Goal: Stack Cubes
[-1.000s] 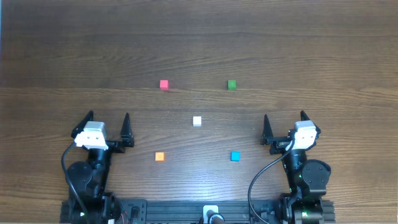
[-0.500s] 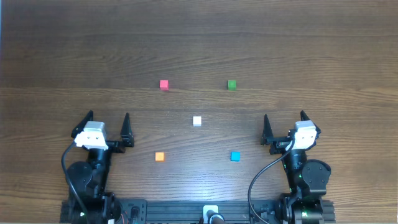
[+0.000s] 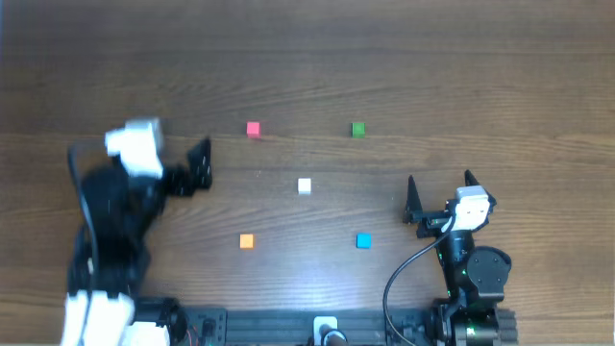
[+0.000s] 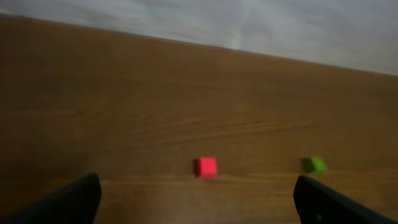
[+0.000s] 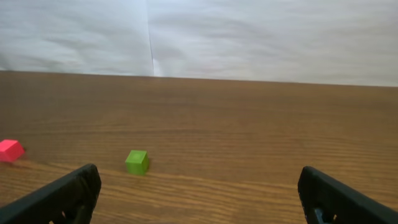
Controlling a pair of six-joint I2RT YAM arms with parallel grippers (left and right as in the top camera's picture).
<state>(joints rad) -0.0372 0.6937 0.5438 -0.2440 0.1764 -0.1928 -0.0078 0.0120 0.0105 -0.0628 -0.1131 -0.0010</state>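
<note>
Five small cubes lie apart on the wooden table: pink [image 3: 254,130], green [image 3: 358,130], white [image 3: 305,186], orange [image 3: 247,241] and blue [image 3: 363,241]. My left gripper [image 3: 183,168] is lifted and open at the left, short of the pink cube [image 4: 207,167]; the green cube [image 4: 315,164] lies further along. My right gripper [image 3: 438,190] stands open at the right, above its base, holding nothing. Ahead of it lie the green cube [image 5: 137,162] and the pink cube [image 5: 10,150].
The wooden table [image 3: 461,67] runs bare to the far edge, where a white wall [image 5: 249,37] rises. The arm bases and a black rail [image 3: 317,327] line the near edge.
The left arm has risen and swung forward, its gripper now nearer the pink cube. The right arm and all cubes have stayed put.
</note>
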